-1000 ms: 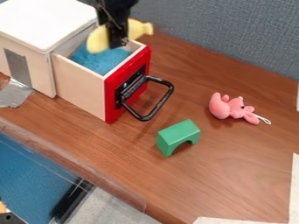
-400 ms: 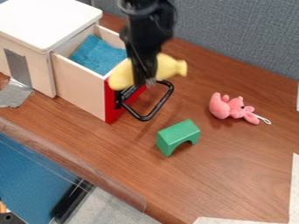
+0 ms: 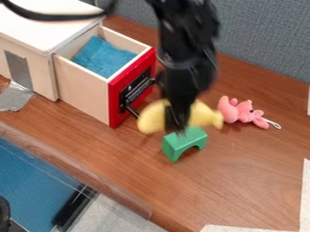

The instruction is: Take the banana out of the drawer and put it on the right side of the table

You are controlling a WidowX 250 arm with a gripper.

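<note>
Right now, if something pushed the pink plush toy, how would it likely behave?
The pink plush toy would probably squash, since it looks fuzzy and stuffed. Its rounded, lumpy shape might let it turn over. The thin white loop would likely flop.

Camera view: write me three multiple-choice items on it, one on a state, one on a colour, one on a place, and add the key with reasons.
1. How does the drawer stand?
A) Fully shut
B) Pulled open
C) Upside down

2. What colour is the drawer's front panel?
A) Red
B) White
C) Green

3. Where is the banana?
A) Inside the drawer
B) On top of the cabinet
C) In the gripper, outside the drawer

Key:
1 B: the drawer juts out of the cabinet, with the blue cloth inside it exposed.
2 A: the panel around the black handle mount is red.
3 C: the gripper grasps its middle, clear of the drawer's opening.
</note>
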